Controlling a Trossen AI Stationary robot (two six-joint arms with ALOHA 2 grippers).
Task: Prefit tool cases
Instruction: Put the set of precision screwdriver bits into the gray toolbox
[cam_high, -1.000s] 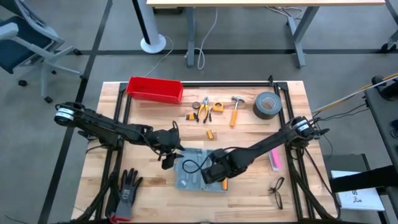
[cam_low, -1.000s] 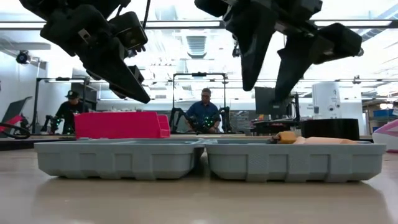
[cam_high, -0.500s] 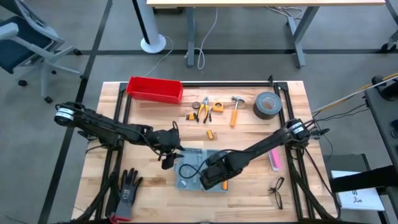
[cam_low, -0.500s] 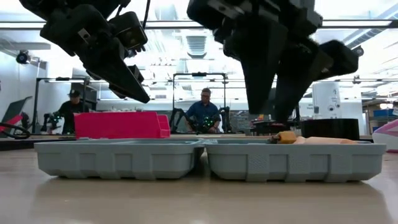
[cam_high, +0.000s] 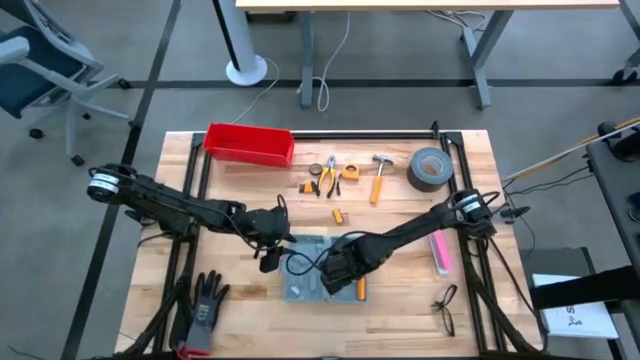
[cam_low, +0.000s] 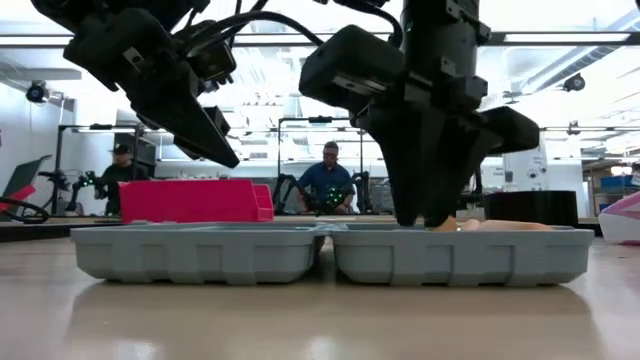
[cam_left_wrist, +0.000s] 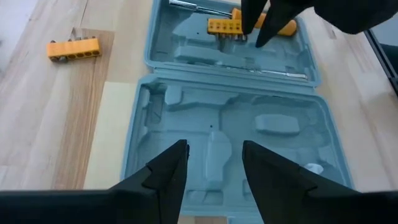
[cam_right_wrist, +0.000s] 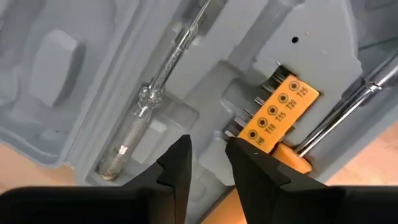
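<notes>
Tool case (cam_high: 318, 268) lies open on worktop (cam_high: 400, 215), partly filled: yellow bit holder (cam_right_wrist: 278, 113) and clear screwdriver (cam_right_wrist: 163, 79) already in. Hammer (cam_high: 378, 176) and pliers (cam_high: 327, 172) still outside. Right gripper (cam_right_wrist: 208, 163) over case, fingers slightly apart, holding nothing. Left gripper (cam_left_wrist: 213, 163) waits apart.

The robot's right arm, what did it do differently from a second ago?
The right gripper came down into the open tool case, narrowing as it went. It now sits low beside the yellow bit holder and grips nothing that shows. The left gripper stayed hovering over the case's other half, and the red bin did not move.
</notes>
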